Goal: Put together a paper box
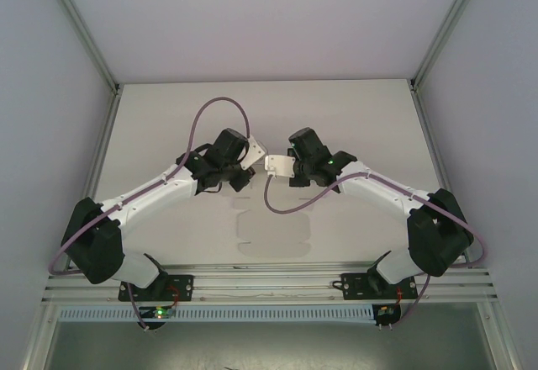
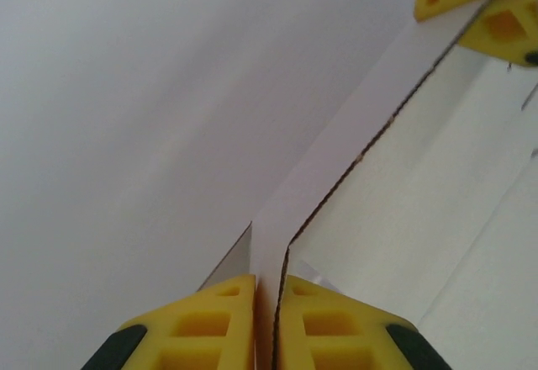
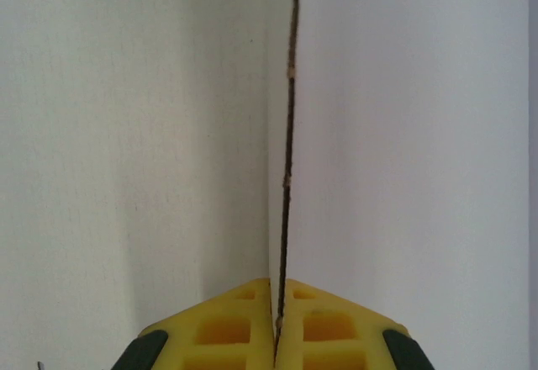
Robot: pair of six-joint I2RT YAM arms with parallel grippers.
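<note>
While the paper box [image 2: 420,219] is being held up over the middle of the bench [image 1: 168,126], the left hand [image 2: 269,290] is pinching 1 end of a card edge and the right hand [image 3: 276,290] is pinching the other. That edge is bending at a corner between the hands, and the left hand is nearer to that corner.
</note>
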